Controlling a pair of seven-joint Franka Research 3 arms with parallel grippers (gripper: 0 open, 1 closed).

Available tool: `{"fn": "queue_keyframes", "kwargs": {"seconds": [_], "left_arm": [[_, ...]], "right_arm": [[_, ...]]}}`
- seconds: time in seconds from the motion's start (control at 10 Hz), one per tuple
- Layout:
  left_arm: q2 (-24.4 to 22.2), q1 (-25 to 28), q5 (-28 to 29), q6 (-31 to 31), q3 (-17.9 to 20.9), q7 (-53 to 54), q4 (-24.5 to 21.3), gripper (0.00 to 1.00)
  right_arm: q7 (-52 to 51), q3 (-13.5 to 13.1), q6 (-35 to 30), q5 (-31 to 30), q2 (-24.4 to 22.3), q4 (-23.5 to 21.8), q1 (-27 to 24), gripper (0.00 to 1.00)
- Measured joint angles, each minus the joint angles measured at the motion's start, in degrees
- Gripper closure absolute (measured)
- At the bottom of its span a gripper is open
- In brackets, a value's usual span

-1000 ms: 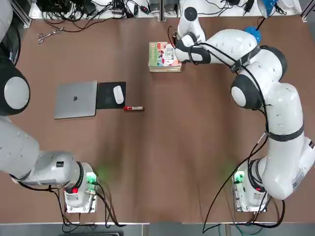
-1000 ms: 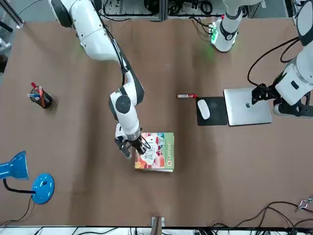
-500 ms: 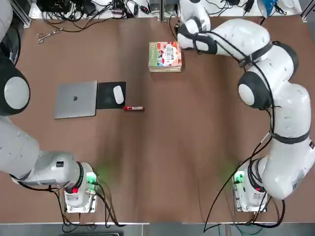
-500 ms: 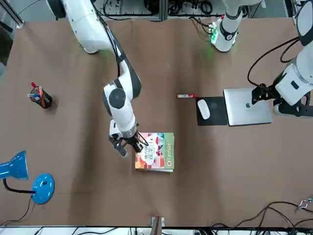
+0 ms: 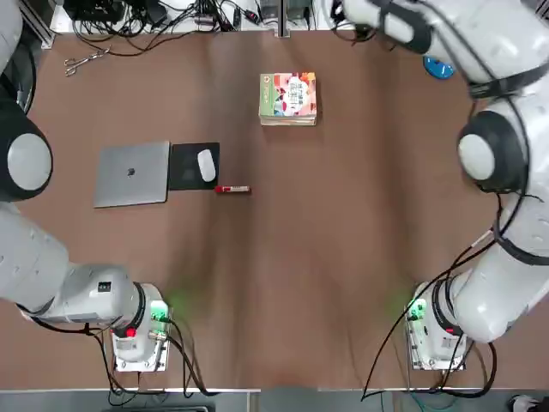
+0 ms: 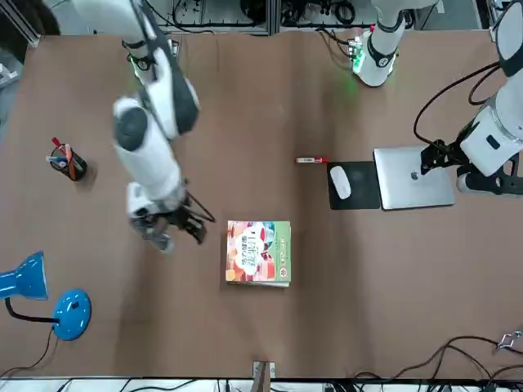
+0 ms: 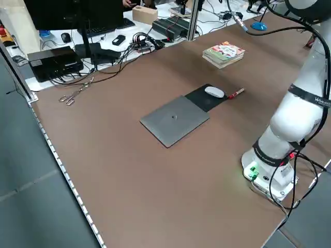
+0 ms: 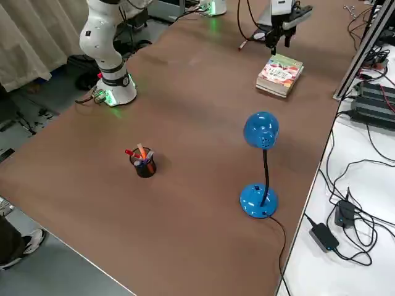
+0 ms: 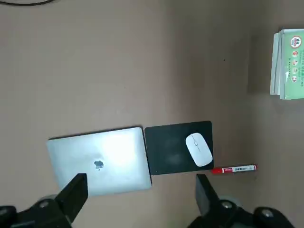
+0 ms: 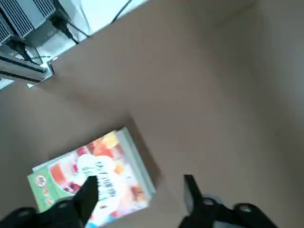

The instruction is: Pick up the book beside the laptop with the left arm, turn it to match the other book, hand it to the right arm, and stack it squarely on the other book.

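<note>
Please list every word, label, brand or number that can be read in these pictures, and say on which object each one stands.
No text can be read.
The book: cover lettering too small and blurred.
The laptop: a small dark logo only, no words.
Red marker: white label print too small to read.

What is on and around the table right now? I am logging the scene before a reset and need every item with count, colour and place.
book: one, green-bordered colourful cover, on top of the other book at the far edge
other book: one, white, only its edges show under the book
laptop: one, silver-grey, lid shut, left half of the table
mouse pad: one, black, against the laptop
mouse: one, white, on the mouse pad
marker: one, red and white, next to the mouse pad
desk lamp: one, blue, right side
pen cup: one, black, holds pens, right side
scissors: one pair, metal, far left corner
left tool: open, high over the laptop
right tool: open, raised beside the book, holding nothing
</note>
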Motion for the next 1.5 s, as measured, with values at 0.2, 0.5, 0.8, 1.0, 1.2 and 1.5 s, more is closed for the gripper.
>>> {"fn": "queue_keyframes", "kwargs": {"seconds": [0.2, 0.5, 0.8, 1.0, 1.2, 1.5], "left_arm": [[0.01, -0.01, 0.00, 0.00, -0.01, 0.00, 0.01, 0.00], [0.06, -0.02, 0.00, 0.00, -0.03, 0.00, 0.06, 0.00], [0.11, -0.03, 0.00, 0.00, -0.04, 0.00, 0.11, 0.00], [0.12, -0.04, 0.00, 0.00, -0.04, 0.00, 0.11, 0.00], [0.12, -0.03, 0.00, 0.00, -0.04, 0.00, 0.11, 0.00], [0.12, -0.03, 0.00, 0.00, -0.04, 0.00, 0.11, 0.00]], "right_arm": [[-19.18, -0.13, -5.52, 0.05, -6.60, -2.46, -7.46, 0.00], [-40.68, -0.25, -16.28, 0.05, -15.13, -2.67, -17.00, 0.00], [-46.10, -0.25, -23.64, -0.09, -22.44, -2.99, -19.62, 0.00], [-46.12, -0.09, -25.86, -0.35, -23.90, -2.89, -19.65, 0.00], [-46.12, -0.13, -26.43, -1.40, -23.93, -2.65, -20.44, 0.00], [-46.13, -0.17, -26.50, -1.84, -23.93, -2.12, -22.31, 0.00]]}}
